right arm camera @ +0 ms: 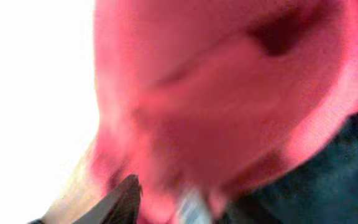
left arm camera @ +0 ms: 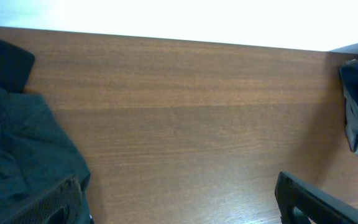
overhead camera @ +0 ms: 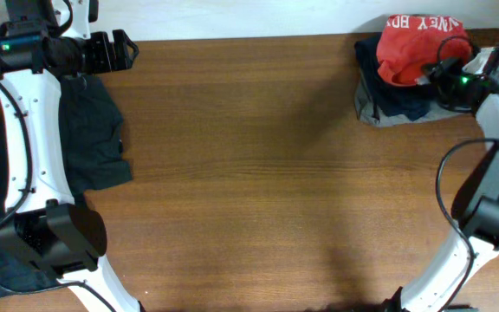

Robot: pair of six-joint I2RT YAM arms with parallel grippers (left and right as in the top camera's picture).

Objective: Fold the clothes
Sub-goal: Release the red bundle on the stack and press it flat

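T-shirt: one, orange-red, on one dark pile; one dark garment opposite.

T-shirt blurred; right tool indistinct

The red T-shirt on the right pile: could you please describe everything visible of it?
The red T-shirt looks like soft cotton, orange-red, with white lettering along its far edge. It lies bunched on top of a pile of dark clothes at the table's far right corner. The right tool is at its near edge; whether it grips the cloth cannot be told.
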